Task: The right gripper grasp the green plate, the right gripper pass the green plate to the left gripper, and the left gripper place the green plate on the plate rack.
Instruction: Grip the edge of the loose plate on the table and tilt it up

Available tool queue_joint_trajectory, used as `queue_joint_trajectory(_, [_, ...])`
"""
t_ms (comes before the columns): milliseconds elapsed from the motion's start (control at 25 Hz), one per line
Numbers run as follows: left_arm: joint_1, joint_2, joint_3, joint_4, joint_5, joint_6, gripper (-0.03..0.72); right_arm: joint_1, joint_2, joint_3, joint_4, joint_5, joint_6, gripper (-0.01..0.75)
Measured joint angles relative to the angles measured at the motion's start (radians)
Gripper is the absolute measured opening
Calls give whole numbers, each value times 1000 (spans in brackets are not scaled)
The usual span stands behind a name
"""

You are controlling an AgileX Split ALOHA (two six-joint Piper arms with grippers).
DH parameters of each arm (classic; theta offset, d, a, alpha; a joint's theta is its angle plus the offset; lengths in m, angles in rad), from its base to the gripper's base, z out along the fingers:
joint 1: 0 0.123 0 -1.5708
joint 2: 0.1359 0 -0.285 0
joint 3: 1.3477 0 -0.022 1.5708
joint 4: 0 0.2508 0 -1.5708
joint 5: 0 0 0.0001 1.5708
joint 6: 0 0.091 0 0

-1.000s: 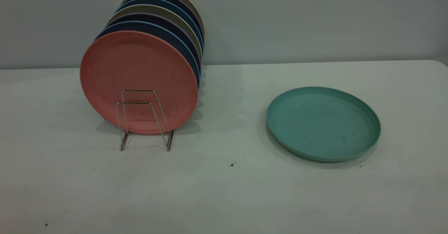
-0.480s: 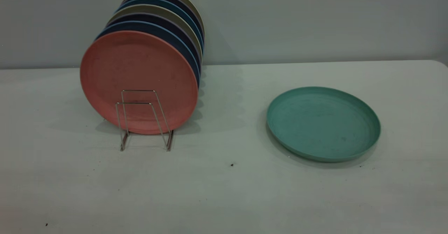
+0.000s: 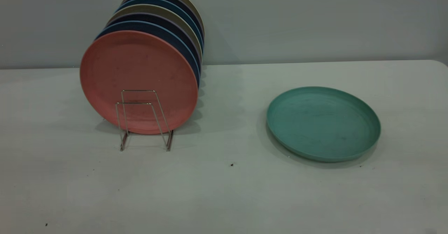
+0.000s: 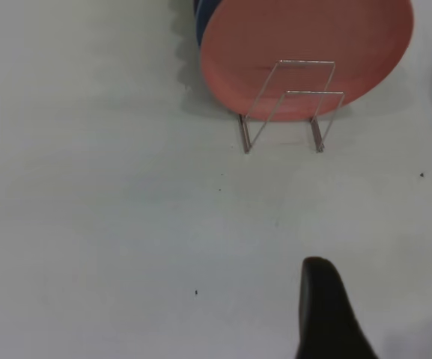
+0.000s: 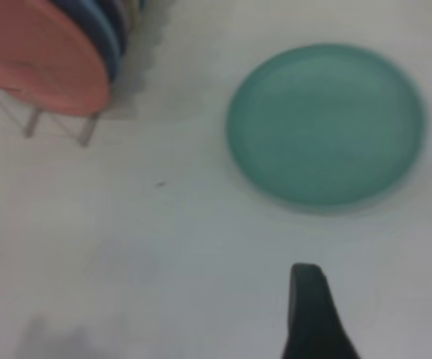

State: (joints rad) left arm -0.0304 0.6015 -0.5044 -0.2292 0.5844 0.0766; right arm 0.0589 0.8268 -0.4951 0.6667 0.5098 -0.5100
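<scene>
The green plate (image 3: 323, 123) lies flat on the white table at the right, and shows in the right wrist view (image 5: 326, 123) too. The plate rack (image 3: 144, 119) stands at the left with its front wire loops bare; it also shows in the left wrist view (image 4: 290, 105). Neither gripper shows in the exterior view. My left gripper (image 4: 385, 288) hovers open and empty above the table in front of the rack. My right gripper (image 5: 380, 299) hovers above the table short of the plate, apart from it; one black finger (image 5: 309, 314) shows with bare table beside it.
A salmon-pink plate (image 3: 138, 80) stands upright in the rack, with several blue and beige plates (image 3: 164, 24) behind it. The table's back edge (image 3: 315, 62) meets a grey wall. Small dark specks (image 3: 231, 164) dot the table.
</scene>
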Motion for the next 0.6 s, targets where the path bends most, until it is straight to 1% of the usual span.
queue_joint_trajectory(80, [0, 51, -5, -8, -24, 5, 423, 0, 130, 0, 142, -57, -147, 466])
queue_joint_trajectory(160, [0, 105, -24, -10, -22, 7, 423, 0, 247, -2, 295, -94, -302, 455])
queue_joint_trajectory(280, [0, 168, -61, -13, -20, 8, 423, 0, 430, -29, 540, -121, -546, 451])
queue_joint_trajectory(360, [0, 199, -79, -14, -20, 8, 423, 0, 553, -63, 667, -129, -691, 451])
queue_joint_trajectory(480, [0, 222, -86, -14, -20, 8, 423, -8, 727, -135, 794, -132, -822, 450])
queue_joint_trajectory(600, [0, 225, -92, -14, -19, 8, 423, -52, 900, -226, 820, -74, -870, 449])
